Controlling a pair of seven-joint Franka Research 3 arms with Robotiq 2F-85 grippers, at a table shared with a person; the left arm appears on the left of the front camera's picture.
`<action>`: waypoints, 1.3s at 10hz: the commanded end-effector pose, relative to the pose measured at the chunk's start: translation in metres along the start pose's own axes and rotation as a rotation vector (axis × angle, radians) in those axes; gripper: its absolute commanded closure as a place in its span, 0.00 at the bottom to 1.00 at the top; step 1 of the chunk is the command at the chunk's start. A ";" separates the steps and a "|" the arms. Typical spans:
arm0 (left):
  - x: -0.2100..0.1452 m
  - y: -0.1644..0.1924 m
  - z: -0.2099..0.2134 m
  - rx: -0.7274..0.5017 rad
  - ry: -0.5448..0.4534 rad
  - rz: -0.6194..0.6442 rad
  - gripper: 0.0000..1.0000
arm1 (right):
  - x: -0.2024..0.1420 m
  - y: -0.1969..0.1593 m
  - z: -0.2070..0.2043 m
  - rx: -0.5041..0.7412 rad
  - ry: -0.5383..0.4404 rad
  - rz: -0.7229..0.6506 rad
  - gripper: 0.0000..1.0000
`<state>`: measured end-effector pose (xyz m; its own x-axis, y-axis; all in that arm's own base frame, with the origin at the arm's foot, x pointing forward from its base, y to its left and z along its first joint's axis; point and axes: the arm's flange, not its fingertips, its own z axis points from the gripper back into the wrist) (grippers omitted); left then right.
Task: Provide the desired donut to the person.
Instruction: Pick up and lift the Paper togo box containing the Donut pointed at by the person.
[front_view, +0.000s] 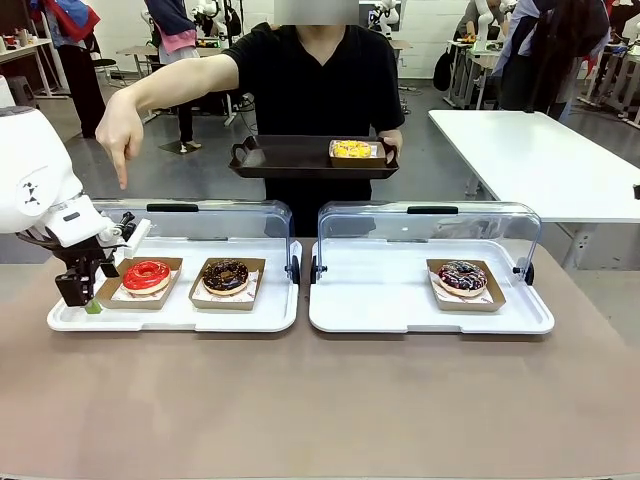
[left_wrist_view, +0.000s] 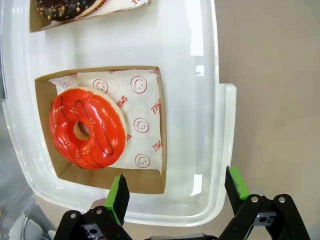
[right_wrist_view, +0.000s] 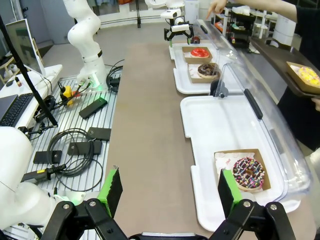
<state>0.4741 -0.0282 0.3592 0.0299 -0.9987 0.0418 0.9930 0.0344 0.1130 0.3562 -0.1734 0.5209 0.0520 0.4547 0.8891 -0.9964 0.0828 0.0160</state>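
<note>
Well, the person (front_view: 310, 80) points at the red donut (front_view: 147, 274), not yet picked up, boxed at the left tray's (front_view: 180, 315) left end; the left tool (left_wrist_view: 177, 192) hangs released beside it, the right tool (right_wrist_view: 170, 192) released too.

Two donuts (front_view: 147, 276) on left tray (front_view: 272, 308), one on right tray (front_view: 370, 290)

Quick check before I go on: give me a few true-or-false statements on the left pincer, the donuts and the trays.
1. The left pincer is open. True.
2. It grips the red donut. False: it holds nothing, beside that donut's box.
3. The person's hand points down over the left tray. True.
4. The right tray holds two donuts. False: one sprinkled donut.
5. The person's dark tray is empty. False: it carries a yellow donut.
</note>
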 end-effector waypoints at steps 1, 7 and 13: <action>-0.006 0.011 -0.003 -0.002 -0.013 -0.011 0.00 | -0.001 0.000 -0.002 -0.001 -0.019 0.008 0.00; -0.013 0.026 -0.014 -0.033 -0.042 0.009 0.00 | -0.001 0.000 -0.002 -0.001 -0.019 0.008 0.00; -0.011 0.028 -0.015 -0.034 -0.004 0.017 0.00 | -0.001 0.000 -0.002 -0.001 -0.019 0.008 0.00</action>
<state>0.5024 -0.0187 0.3463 0.0429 -0.9980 0.0468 0.9961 0.0463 0.0746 0.3562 -0.1734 0.5209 0.0521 0.4547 0.8891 -0.9964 0.0829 0.0160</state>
